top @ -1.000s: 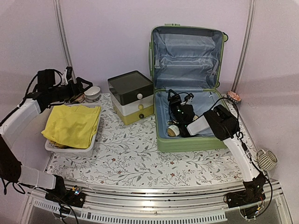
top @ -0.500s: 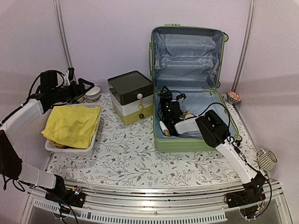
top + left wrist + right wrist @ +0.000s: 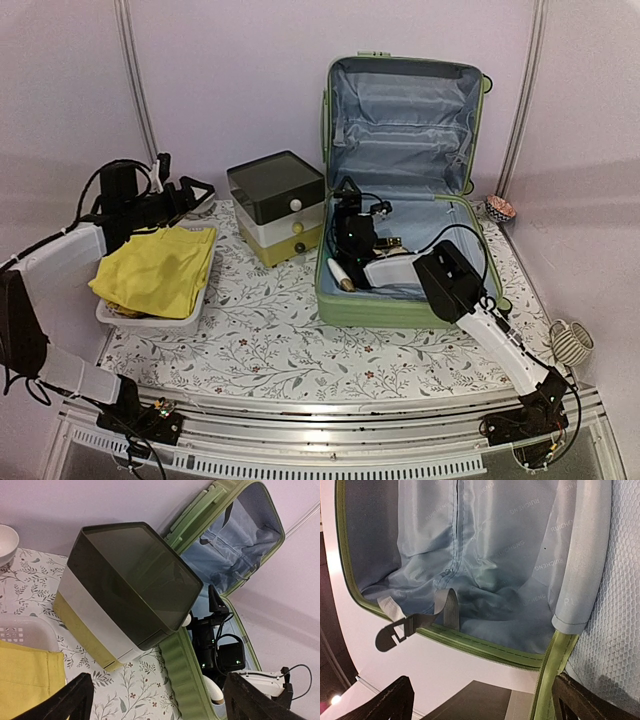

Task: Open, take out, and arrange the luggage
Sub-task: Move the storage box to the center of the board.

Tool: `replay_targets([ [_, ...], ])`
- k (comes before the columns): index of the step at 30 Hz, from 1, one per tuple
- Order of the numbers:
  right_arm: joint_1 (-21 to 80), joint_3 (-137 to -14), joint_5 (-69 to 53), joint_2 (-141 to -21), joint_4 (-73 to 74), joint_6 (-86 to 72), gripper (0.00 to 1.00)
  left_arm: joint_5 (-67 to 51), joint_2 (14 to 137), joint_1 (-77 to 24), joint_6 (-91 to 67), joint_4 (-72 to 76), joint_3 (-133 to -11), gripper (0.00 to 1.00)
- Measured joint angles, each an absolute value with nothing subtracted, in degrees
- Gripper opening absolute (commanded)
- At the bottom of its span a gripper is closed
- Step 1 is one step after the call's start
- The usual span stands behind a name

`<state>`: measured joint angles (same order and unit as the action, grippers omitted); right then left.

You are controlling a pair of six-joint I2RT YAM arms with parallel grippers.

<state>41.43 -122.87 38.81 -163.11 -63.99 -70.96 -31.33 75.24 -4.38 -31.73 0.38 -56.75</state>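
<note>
1. The light-green luggage (image 3: 400,120) lies open at the back right of the bench (image 3: 280,345). Its base is flat on the floral cover and its lid stands upright by the wall, showing pale blue lining.
2. The right claw (image 3: 485,697) reaches into the left part of the base, its fingers spread wide and grasping nothing. Its camera faces the lid lining and a grey strap buckle (image 3: 395,632).
3. A cream rod-shaped item (image 3: 340,275) lies in the base near the left wall, close to that claw.
4. A dark-lidded drawer box (image 3: 280,205) stands just beside the luggage, on its left.
5. The left claw (image 3: 160,700) hovers released and empty over the far end of a white basket (image 3: 150,318) holding a yellow cloth (image 3: 155,265). The claw points toward the drawer box.
</note>
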Motion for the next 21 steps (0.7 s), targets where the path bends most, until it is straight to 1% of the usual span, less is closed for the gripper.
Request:
replay_targets([
  [1,41.5,-120.5,38.6,-161.8,-64.3,-70.5,0.99,-30.9,75.5,-4.8,-32.2,2.1,-55.6,0.98],
  [2,41.6,-118.0,38.3,-160.7,-64.9,-70.2,0.99,-30.4,75.7,-5.3,-32.6,3.4,-54.9,0.98],
  [9,40.9,-99.1,34.0,-152.9,-73.4,-67.0,0.99,-24.7,80.2,-10.2,-36.3,13.1,-52.9,0.98],
  [15,37.0,-78.5,24.6,-142.4,-79.1,-59.2,0.99,-17.8,84.5,-14.1,-38.8,17.4,-52.7,0.98],
  [18,34.0,-70.9,18.8,-138.5,-80.6,-53.6,0.99,-13.3,85.5,-16.1,-39.7,17.8,-52.5,0.98],
  [21,31.2,-66.6,13.2,-135.0,-80.5,-47.8,0.99,-10.4,85.5,-18.4,-39.9,18.2,-52.5,0.98],
])
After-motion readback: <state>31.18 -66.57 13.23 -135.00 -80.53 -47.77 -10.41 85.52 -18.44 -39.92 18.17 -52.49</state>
